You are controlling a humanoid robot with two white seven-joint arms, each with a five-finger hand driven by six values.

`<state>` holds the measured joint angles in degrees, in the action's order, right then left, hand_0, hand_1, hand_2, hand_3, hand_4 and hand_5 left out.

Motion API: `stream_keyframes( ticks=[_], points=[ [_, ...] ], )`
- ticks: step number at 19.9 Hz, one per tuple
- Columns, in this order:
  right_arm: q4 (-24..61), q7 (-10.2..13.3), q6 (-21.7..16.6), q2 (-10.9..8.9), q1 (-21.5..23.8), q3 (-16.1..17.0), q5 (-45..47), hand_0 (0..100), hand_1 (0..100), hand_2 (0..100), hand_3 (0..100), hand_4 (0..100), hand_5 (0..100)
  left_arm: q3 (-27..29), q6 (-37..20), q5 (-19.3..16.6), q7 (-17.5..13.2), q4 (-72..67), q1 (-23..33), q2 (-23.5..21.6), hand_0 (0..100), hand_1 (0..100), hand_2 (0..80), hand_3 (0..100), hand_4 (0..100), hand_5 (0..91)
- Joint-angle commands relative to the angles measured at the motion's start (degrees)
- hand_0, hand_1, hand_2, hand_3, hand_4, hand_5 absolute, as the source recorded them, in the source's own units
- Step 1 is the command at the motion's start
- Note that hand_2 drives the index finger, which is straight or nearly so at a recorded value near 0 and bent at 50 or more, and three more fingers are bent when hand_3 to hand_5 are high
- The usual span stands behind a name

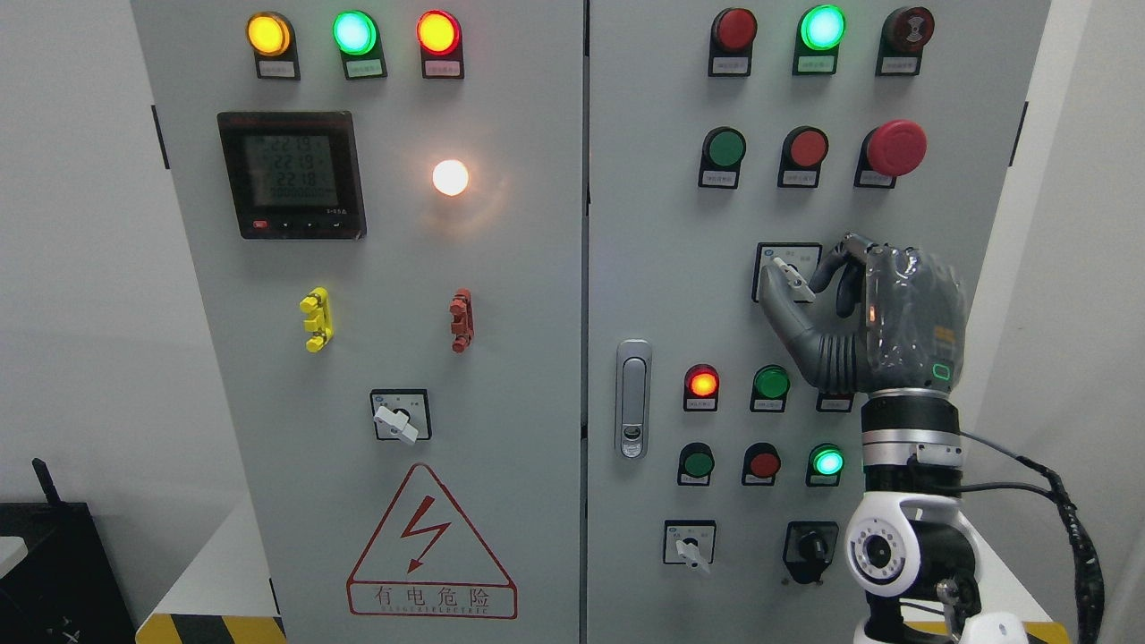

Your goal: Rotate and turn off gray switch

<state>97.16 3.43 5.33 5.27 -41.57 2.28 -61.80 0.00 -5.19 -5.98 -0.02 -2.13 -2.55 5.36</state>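
The right hand (818,286) reaches up from the lower right to the gray switch (792,277), high on the cabinet's right door (662,268). The thumb (783,309) lies under the lever and the curled fingers (845,268) come in from its right, so the hand seems to pinch the switch, though firm contact cannot be confirmed. The lever's long axis runs diagonally, upper left to lower right, and it sits just left of the palm; turning it probably calls for a wrist roll. The left hand is out of view. The cabinet front is flat gray metal crowded with lamps and buttons, including a red mushroom button (894,148) above the hand. White walls stand on both sides.
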Motion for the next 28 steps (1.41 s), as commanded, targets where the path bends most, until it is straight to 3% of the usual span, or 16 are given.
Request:
stream_keyframes(
  ticks=[1,11,28],
  points=[
    [0.0,-0.1,-0.1,0.01,0.1,-0.3,0.0,40,38,71,100,91,99,1.8,0.0,0.0,0.0,0.0,0.0,0.0,12,39,0.0,0,0,0.0],
    [0.0,-0.1,-0.1,0.1,0.1,-0.3,0.0,49,38,73,100,91,100,1.8,0.0,0.0,0.0,-0.1,0.0,0.0,12,39,0.0,0,0,0.0],
    [0.0,-0.1,-0.1,0.54,-0.3,-0.3,0.1,56,33,75,100,91,100,1.8,0.0,0.0,0.0,0.0,0.0,0.0,12,39,0.0,0,0,0.0]
  ],
)
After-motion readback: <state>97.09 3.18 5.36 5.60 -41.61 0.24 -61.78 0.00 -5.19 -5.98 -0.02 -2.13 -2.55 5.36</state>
